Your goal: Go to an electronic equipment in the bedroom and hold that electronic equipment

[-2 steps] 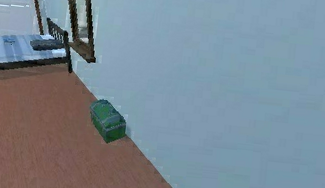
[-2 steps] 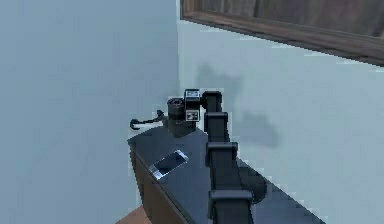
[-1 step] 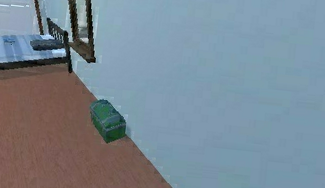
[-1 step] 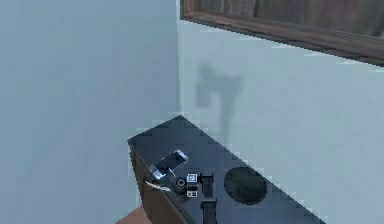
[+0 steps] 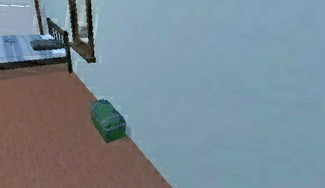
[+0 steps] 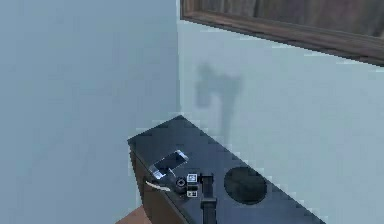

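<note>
Readable text: none, from where I stand.
Green box by the wall: no lettering I can make out on its faces.
White squares: black marks that look like patterns rather than letters or numbers, though they are too small to be sure.
Flat device on the dark tabletop: nothing legible on its face.

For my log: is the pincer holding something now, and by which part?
It cannot be told: the pincer is near a flat phone-like device lying on the dark cabinet top.
</note>
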Robot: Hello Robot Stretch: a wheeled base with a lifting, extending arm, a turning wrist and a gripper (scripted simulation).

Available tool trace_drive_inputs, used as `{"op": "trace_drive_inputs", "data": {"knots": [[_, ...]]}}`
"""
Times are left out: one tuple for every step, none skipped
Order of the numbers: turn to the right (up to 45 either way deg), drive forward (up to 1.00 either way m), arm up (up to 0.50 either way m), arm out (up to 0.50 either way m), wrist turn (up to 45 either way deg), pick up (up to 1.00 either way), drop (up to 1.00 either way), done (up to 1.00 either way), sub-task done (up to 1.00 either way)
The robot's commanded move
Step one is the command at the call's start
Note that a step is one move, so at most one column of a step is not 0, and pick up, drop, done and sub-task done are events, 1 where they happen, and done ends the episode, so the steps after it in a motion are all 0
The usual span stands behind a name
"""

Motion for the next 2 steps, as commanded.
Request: {"op": "trace_drive_inputs", "data": {"knots": [[0.0, 0.0, 0.1, 0.0, 0.0, 0.0, 0.0, 0.0, 0.0], [0.0, 0.0, 0.0, 0.0, 0.0, 0.0, 0.0, 1.0, 0.0]]}}
